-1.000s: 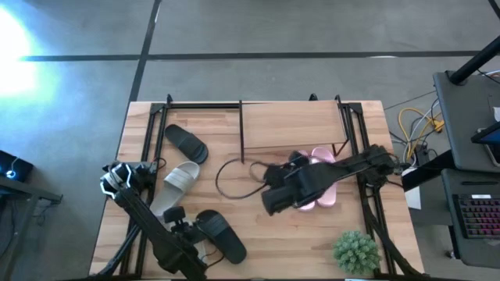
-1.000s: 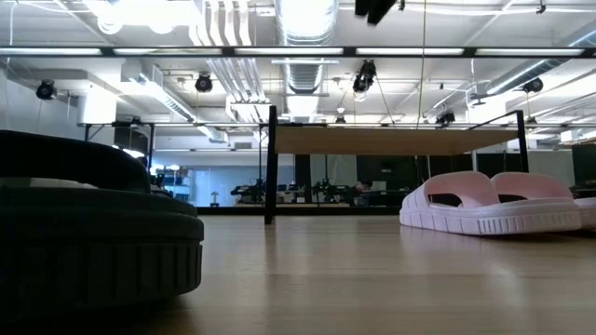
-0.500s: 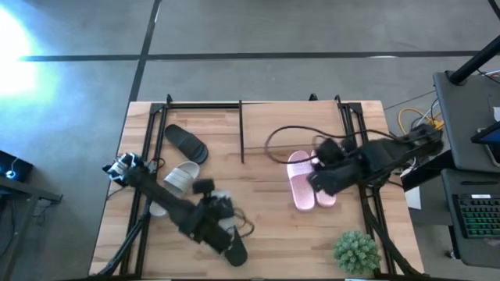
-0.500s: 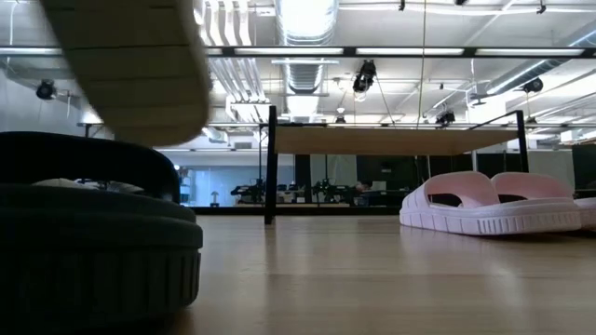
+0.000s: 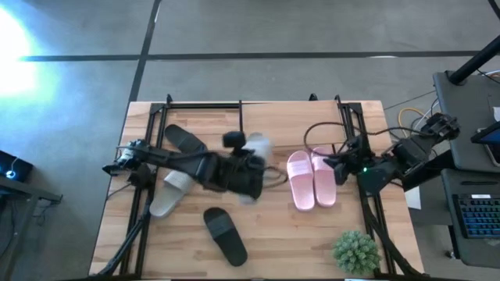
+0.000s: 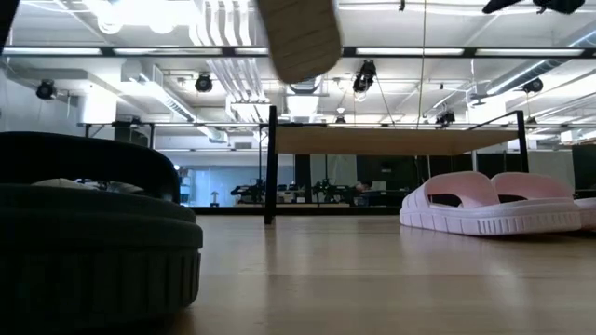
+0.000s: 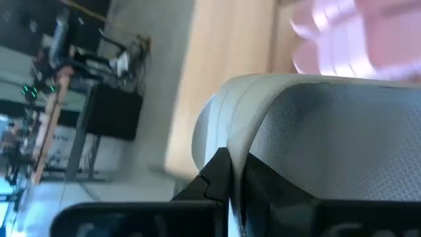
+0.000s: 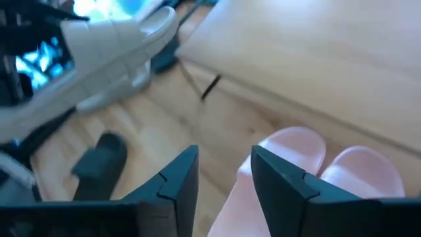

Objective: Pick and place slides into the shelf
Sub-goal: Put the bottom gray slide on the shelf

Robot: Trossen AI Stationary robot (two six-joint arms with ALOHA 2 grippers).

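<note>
— Look, the left gripper [image 5: 251,160] is up over the middle of the table [image 5: 273,234]. What's it got?

— A pale grey slide [image 5: 258,147]. The fingers are squeezed tight on it (in the left wrist view the grey slide [image 7: 316,131] fills the lower right, pinched right at the dark fingers). From down low its sole [image 6: 300,37] hangs high in the air.

— Where's the other grey one?

— The second grey slide [image 5: 170,191] lies on the left side of the table, partly under the left arm.

— And the pink ones?

— The pink pair [image 5: 311,179] sits flat on the table, side by side and touching, right of the middle. They are in front of the shelf [image 5: 293,125], not on it. Low down you can see them [image 6: 489,205] resting on the wood, with the shelf board [image 6: 391,140] up behind.

— What about the right gripper [image 5: 342,168]?

— It is just beside the pink pair, on their right. Its fingers [image 8: 174,178] stand apart with nothing between them. The pink slides [image 8: 309,164] show past them.

— Any black ones?

— One black slide [image 5: 186,142] lies near the back left, by the shelf's left end. Another black slide [image 5: 225,236] lies near the front. A small green plant [image 5: 356,251] stands at the front right corner.
</note>
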